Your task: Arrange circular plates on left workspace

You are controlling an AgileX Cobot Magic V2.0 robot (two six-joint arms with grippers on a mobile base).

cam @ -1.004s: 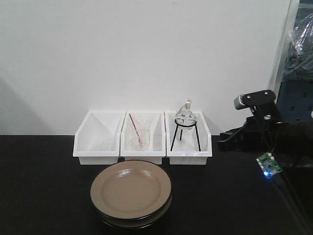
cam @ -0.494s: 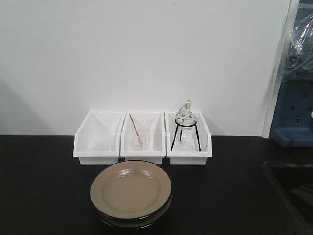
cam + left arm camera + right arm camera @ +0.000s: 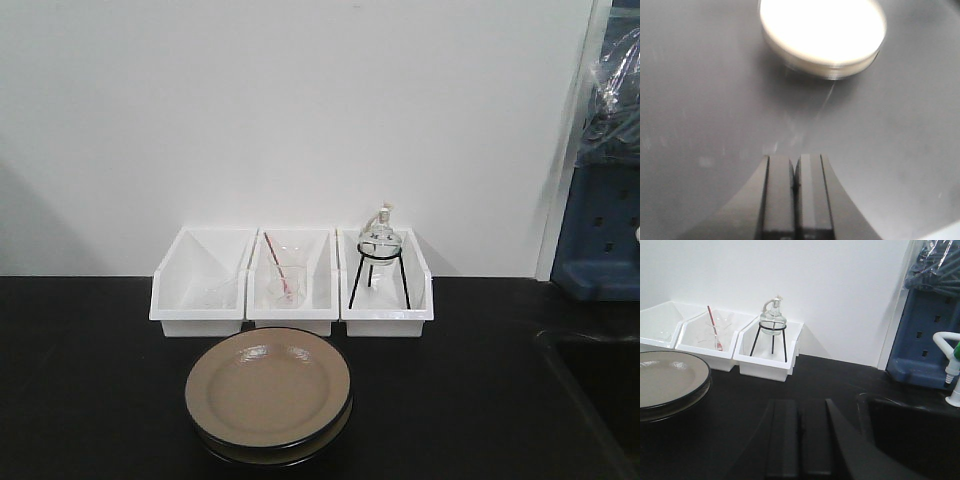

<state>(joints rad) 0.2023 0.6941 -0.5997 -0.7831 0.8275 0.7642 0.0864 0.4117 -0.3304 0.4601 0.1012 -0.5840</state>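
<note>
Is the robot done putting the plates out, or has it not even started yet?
It looks done. The two circular plates sit stacked one on the other in front of the white bins, on the black countertop. Nothing is in hand: the left gripper and the right gripper are both shut and empty. Left to do: nothing.

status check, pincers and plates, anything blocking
Left pincer shut, empty, over bare surface. Right pincer shut, empty, low over the countertop. Plates stacked in front of the white bins. Nothing blocking.
</note>
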